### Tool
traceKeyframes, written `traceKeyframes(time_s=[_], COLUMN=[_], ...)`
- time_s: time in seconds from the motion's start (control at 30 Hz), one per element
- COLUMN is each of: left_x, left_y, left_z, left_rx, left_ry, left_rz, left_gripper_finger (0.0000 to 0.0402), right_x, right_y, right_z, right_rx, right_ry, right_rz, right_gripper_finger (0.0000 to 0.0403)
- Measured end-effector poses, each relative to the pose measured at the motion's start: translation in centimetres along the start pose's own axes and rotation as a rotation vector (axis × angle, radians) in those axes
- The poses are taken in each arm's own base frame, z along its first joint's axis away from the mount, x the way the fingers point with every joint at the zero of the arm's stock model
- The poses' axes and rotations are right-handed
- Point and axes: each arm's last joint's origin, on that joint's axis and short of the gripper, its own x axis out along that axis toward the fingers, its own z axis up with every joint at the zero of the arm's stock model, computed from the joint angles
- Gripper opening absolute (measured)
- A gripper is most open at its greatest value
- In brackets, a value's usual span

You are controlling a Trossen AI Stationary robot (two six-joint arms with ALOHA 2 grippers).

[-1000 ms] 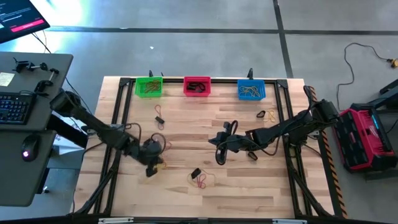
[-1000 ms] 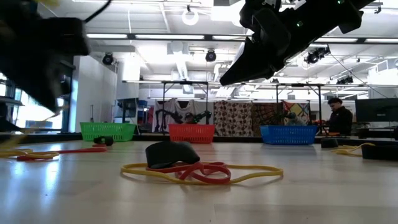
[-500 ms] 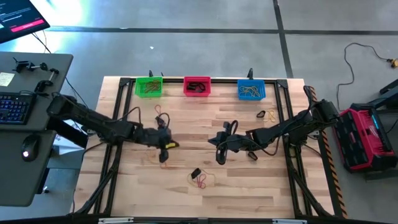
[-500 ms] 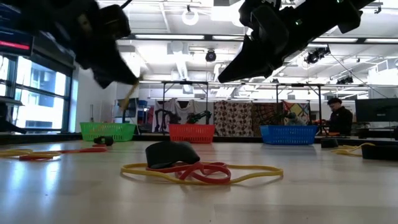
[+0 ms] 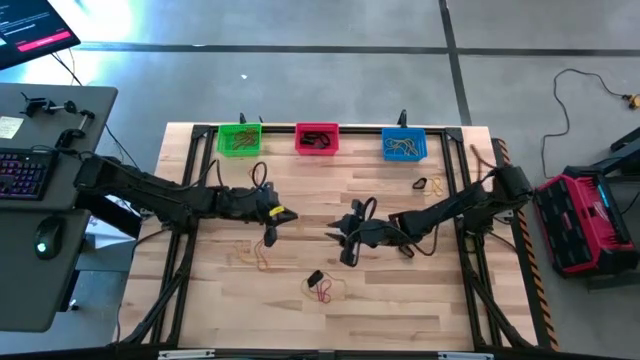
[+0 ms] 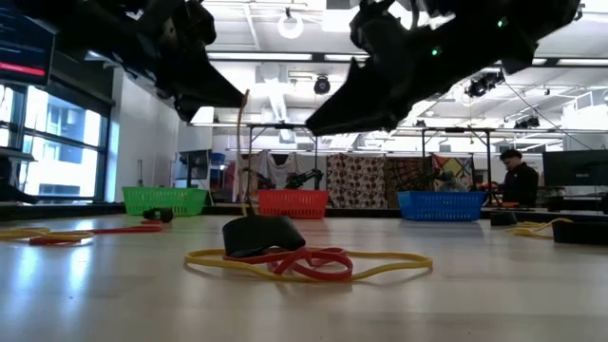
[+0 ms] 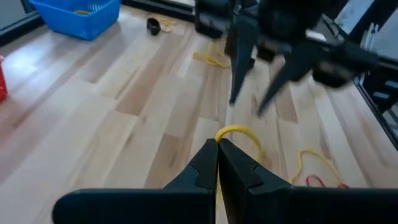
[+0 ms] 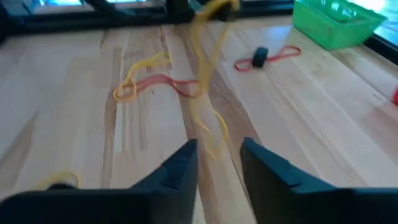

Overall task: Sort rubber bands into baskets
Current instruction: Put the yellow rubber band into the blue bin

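Left gripper [image 5: 281, 215]: above the middle of the tabletop, a little left of centre; its fingers [image 7: 239, 169] are pressed together, pinching a yellow rubber band [image 5: 269, 233] that hangs down from the tips.
Yellow band in the low view: a thin strand [image 6: 243, 152] dangling from the left gripper [image 6: 233, 97], its lower end above the wood.
Green basket [image 5: 239, 139]: at the far edge of the tabletop, leftmost of the three, with bands inside.
Red and black bands [image 5: 256, 192]: on the wood near the green basket, toward the middle.
Tan band [image 5: 263, 262]: flat on the tabletop, nearer the front edge than the left gripper.
Red-pink basket [image 5: 316, 138]: at the far edge, between the other two, with dark bands inside.
Small cluster [image 5: 321, 286]: black, red and yellow bands tangled near the front edge, about centre.
Right gripper [image 5: 343, 239]: over the centre of the tabletop, just beside the left gripper; its fingers [image 8: 264, 167] are apart with nothing between them.
Blue basket [image 5: 404, 145]: at the far edge toward the right corner, yellow bands inside.
Yellow and black bands [image 5: 428, 184]: near the right edge, below the blue basket.
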Motion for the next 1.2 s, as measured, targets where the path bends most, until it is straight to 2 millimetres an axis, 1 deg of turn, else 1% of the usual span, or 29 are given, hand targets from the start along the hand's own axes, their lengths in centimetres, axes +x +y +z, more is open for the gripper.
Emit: traceKeyframes(time_s=[0.13, 0.3, 0.53, 0.63, 0.77, 0.83, 0.9, 1.0, 1.1, 1.2], left_x=[0.1, 0.1, 0.1, 0.1, 0.0, 0.0, 0.0, 0.0, 0.0, 0.0], left_y=[0.3, 0.5, 0.9, 1.1, 1.0, 1.0, 1.0, 1.0, 1.0, 1.0], left_z=[0.5, 1.3, 1.8, 2.0, 2.3, 2.2, 2.2, 2.2, 2.3, 2.3], left_rx=[-0.011, -0.013, -0.023, -0.028, -0.033, -0.032, -0.032, -0.030, -0.030, -0.030], left_ry=[-0.045, -0.108, -0.145, -0.163, -0.190, -0.190, -0.188, -0.187, -0.193, -0.191], left_rz=[-0.005, -0.049, -0.044, -0.040, -0.048, -0.048, -0.051, -0.058, -0.059, -0.059], left_gripper_finger=[0.0000, 0.0000, 0.0000, 0.0000, 0.0000, 0.0000, 0.0000, 0.0000, 0.0000, 0.0000], right_x=[1.4, 2.7, 3.8, 4.6, 5.7, 6.0, 6.1, 6.1, 6.2, 6.2], right_y=[-0.1, -0.6, -1.4, -1.7, -1.7, -1.7, -1.6, -1.6, -1.6, -1.7], right_z=[-0.5, -0.5, 0.1, 0.5, 0.6, 0.9, 1.1, 1.3, 1.3, 1.3], right_rx=[0.024, 0.047, 0.055, 0.058, 0.018, 0.007, 0.005, 0.007, 0.006, 0.005], right_ry=[-0.055, -0.156, -0.269, -0.273, -0.269, -0.273, -0.270, -0.272, -0.267, -0.260], right_rz=[-0.005, -0.011, 0.084, 0.081, 0.081, 0.080, 0.079, 0.080, 0.076, 0.073], right_gripper_finger=[0.0155, 0.0178, 0.0184, 0.0184, 0.0184, 0.0183, 0.0177, 0.0150, 0.0106, 0.0052])
